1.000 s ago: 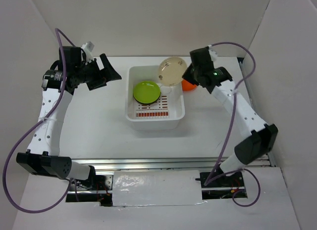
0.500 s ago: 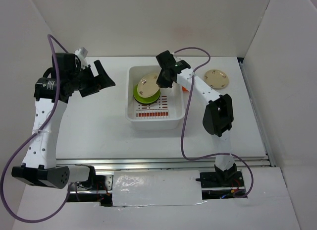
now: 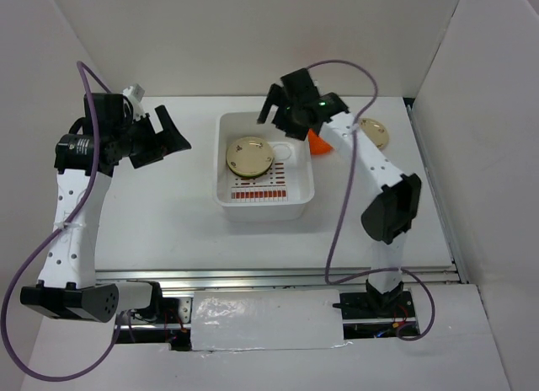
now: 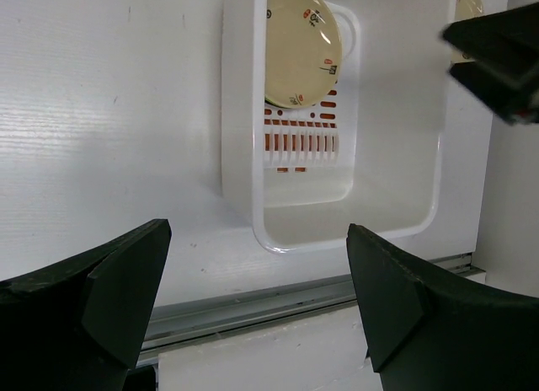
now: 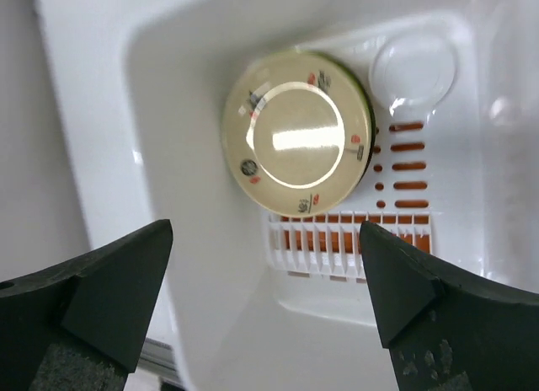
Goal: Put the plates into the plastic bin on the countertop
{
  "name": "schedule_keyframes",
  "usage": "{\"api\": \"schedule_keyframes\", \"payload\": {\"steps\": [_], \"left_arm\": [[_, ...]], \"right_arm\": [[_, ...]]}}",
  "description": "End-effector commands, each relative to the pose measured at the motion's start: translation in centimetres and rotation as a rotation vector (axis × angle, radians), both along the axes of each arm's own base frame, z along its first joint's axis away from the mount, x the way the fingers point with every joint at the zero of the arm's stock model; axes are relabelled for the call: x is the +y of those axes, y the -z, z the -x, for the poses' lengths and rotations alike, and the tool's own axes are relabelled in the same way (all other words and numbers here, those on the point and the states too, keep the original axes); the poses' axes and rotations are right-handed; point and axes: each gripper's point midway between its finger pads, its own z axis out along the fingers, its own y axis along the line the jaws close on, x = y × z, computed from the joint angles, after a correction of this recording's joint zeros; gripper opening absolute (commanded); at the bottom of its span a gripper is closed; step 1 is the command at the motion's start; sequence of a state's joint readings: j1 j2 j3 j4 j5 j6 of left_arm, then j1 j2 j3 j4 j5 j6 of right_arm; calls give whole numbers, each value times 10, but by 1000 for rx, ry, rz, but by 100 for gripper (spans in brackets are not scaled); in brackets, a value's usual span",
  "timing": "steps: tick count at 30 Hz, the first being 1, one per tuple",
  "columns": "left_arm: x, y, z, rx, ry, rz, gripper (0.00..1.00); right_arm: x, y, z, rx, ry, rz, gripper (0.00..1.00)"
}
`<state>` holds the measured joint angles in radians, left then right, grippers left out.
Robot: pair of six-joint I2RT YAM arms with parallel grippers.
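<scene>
The white plastic bin [image 3: 221, 189] stands mid-countertop [image 3: 160, 214]. A cream plate [image 3: 249, 156] lies flat in the bin's far left part; in the right wrist view this plate [image 5: 296, 142] rests on a green plate whose thin rim [image 5: 371, 130] shows beneath it. My right gripper [image 3: 285, 113] hangs open over the bin's far edge, with nothing between its fingers. Another cream plate [image 3: 376, 131] lies on the countertop to the right. An orange plate [image 3: 318, 143] shows beside the bin, partly hidden by the right arm. My left gripper [image 3: 168, 131] is open and holds nothing, left of the bin.
White walls enclose the table at the back and on both sides. A metal rail [image 3: 278, 277] runs along the near edge. In the left wrist view the bin [image 4: 240, 155] lies ahead, with the right gripper's dark fingers [image 4: 497, 54] at top right.
The right gripper carried the cream plate over the bin, let it go onto the green plate, and opened. It now sits at the bin's far edge. The left arm barely moved.
</scene>
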<state>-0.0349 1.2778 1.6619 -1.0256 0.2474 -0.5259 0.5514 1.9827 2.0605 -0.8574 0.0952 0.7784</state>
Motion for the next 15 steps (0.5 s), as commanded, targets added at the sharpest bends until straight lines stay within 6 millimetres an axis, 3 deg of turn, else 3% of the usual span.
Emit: {"api": "schedule_keyframes", "payload": {"steps": [1,2,3,4,5,6,7,8,10,11,14,15], "left_arm": [[4,-1,-2,-14,-6,-19,99],[4,0,-1,-13,-7,-21,99],[5,-1,-1,-17,-10,-21,99],[5,-1,-1,-18,-13,-20,99],[6,1,1,-19,-15,-25,99],[7,1,2,-20,-18,-25,99],[6,3,3,-19,-12,-23,99],[6,1,5,-29,-7,-19,99],[-1,-1,7,-43,36,-3,99],[-3,-3,9,-56,55,2,99],[-9,-7,13,-93,104,17,99],[-11,-6,13,-100,112,19,99]], "right_arm": [[-80,-113,0,-247,135,-70,100],[-116,-114,-14,-274,222,-74,100],[-138,-85,-11,-224,265,-56,100],[-159,-72,-15,-211,316,-59,100],[-197,-64,-29,-231,415,-81,100],[-217,-19,-24,-155,460,-67,100],[-229,-20,-33,-206,483,-116,100],[-259,12,-32,-166,548,-129,100],[-278,29,-35,-161,570,-193,100],[-297,40,-40,-192,600,-225,100],[-316,47,-50,-242,629,-284,100],[-328,61,-49,-224,655,-284,100]]}}
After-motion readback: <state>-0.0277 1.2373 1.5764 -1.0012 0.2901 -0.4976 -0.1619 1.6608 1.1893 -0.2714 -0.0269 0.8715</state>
